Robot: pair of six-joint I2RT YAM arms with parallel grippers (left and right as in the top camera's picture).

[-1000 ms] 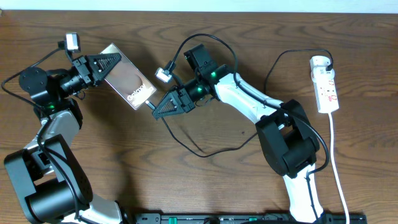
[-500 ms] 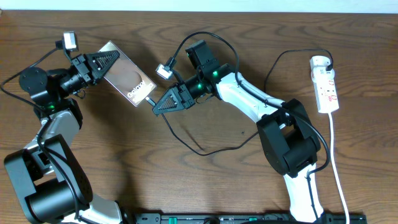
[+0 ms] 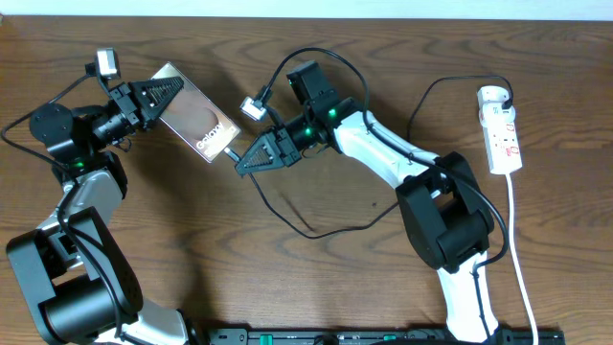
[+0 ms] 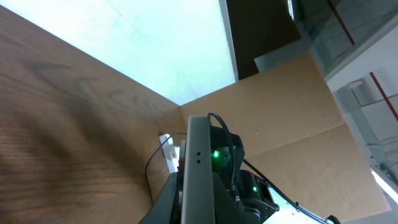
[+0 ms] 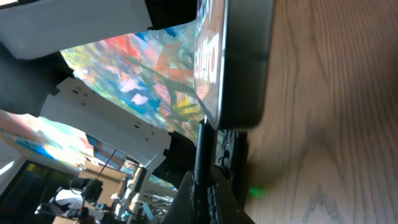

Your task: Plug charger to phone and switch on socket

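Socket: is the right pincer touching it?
No: the right pincer is at the phone's lower end, well apart from the socket.

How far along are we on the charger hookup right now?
Done: the left pincer grips the phone, and the charger looks plugged into the socket at its far end. In hand: the right pincer holds the connector tip at the phone's bottom edge; I cannot tell if it is seated. Left: confirm the plug-in, then switch on the socket.
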